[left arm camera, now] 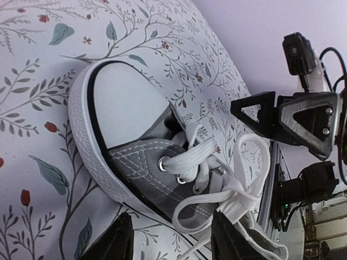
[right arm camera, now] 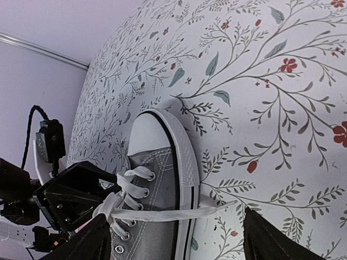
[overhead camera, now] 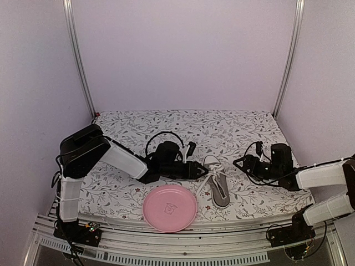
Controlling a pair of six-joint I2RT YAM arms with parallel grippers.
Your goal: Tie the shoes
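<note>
Grey canvas shoe (overhead camera: 217,187), white stitching. White toe cap (left arm camera: 119,103), white sole (left arm camera: 81,135) with a thin black line, white laces (left arm camera: 190,157). White tabletop (overhead camera: 138,124), printed with grey-green leaf sprigs and small red flowers. Pink plate (overhead camera: 155,213), small dark mark at centre. Black left hand (overhead camera: 203,170), black right hand (overhead camera: 238,162). Pale lilac walls (overhead camera: 183,55).

The table (overhead camera: 252,208) is covered by a floral-print cloth (overhead camera: 138,124). A grey sneaker (overhead camera: 217,185) lies on it right of centre, toe toward the far side. Just left of its heel sits a pink plate (overhead camera: 183,213), apparently overhanging the near edge.
</note>
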